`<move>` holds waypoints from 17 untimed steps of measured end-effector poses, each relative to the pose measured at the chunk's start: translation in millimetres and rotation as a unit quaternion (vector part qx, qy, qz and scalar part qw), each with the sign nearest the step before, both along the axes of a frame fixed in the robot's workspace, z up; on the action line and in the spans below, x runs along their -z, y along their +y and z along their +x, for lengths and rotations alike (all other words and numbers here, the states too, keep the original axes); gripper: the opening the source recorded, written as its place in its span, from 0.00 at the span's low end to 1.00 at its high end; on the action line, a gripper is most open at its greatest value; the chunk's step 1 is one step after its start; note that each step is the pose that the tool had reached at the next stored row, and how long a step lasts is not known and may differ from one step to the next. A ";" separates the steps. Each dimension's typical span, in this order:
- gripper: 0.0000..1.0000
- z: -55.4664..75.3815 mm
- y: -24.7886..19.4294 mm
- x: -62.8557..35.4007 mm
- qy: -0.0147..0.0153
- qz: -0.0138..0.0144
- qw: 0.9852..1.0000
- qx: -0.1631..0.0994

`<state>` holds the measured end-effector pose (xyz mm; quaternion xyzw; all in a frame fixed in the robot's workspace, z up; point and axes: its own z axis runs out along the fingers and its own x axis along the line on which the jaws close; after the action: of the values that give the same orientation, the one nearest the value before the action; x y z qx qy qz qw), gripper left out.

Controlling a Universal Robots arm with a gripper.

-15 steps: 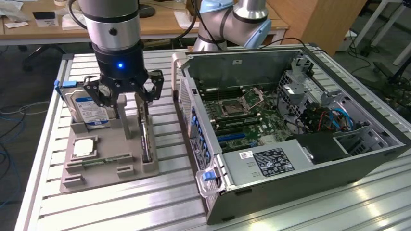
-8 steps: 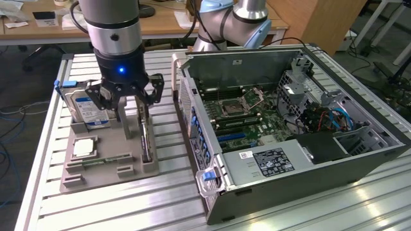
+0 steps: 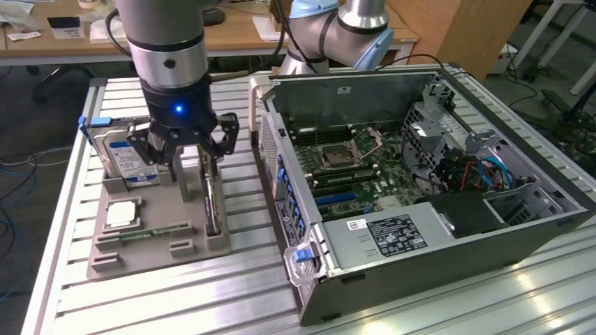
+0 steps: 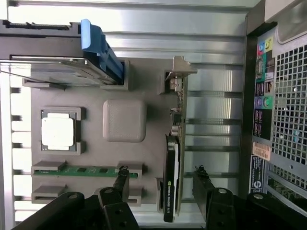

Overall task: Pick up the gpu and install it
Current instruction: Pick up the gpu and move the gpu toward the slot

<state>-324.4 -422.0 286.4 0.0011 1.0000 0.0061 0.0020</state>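
Note:
The gpu [image 3: 213,204] is a thin dark card with a grey metal bracket. It stands on edge in a slot at the side of the grey parts tray [image 3: 169,206] nearest the computer case. My gripper [image 3: 192,173] hangs open just above the tray. In the wrist view the gpu [image 4: 171,187] lies between the two fingers, closer to one of them, and the gripper [image 4: 160,168] touches nothing. The open computer case [image 3: 419,174] lies on its side at the exterior view's right, motherboard [image 3: 349,160] exposed.
The tray also holds a silver hard drive [image 3: 125,159] with a blue handle [image 4: 98,45], a CPU [image 4: 57,132] and a green memory stick [image 4: 86,170]. The case's rear panel [image 4: 278,96] stands close beside the gpu. A second arm [image 3: 340,28] is behind the case.

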 end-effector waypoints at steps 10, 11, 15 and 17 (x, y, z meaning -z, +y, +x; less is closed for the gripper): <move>0.65 4.9 0.0 9.8 0.000 -0.003 1.000 0.014; 0.65 5.2 0.0 10.9 0.000 -0.003 1.000 0.014; 0.65 6.2 0.0 15.9 0.000 -0.005 1.000 0.015; 0.65 6.6 0.0 18.8 0.000 -0.006 1.000 0.015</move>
<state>-317.8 -422.1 267.6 0.0161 0.9999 0.0002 0.0021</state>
